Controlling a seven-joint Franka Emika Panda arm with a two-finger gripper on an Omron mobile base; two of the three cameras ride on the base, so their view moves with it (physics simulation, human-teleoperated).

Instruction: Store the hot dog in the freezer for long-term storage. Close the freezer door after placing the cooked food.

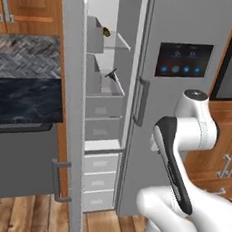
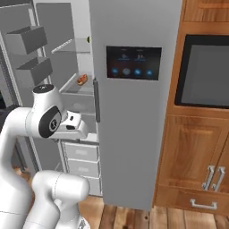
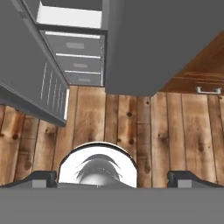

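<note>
The freezer door (image 1: 68, 133) stands open at the left, a tall grey door with a bar handle (image 1: 57, 180) low on its outer side and grey bins (image 2: 27, 39) on its inner face. Just to its right is the freezer (image 1: 104, 112), a narrow white space with clear shelves up high and drawers (image 1: 99, 181) down low. The hot dog (image 2: 82, 80) lies on a clear shelf in the freezer, toward the shelf's back edge, so the food looks already put away. A small dark lump (image 1: 106, 32) sits on a higher shelf. What is left is to shut the door. To do that well, I think the arm should swing left, get behind the outer side of the open door, press near its free edge by the handle, and push in a slow curve until the door meets the fridge. It should keep away from the bins and the shelves. Further right is the other grey door with the dark screen (image 2: 133, 62), which stays alone. The arm (image 1: 176, 159) is folded in front of that door, elbow up high, with the hand pointing down at the wooden floor (image 3: 131, 122). The gripper (image 3: 112, 179) is spread wide and holds nothing; its two dark tips sit far apart over the floor.
</note>
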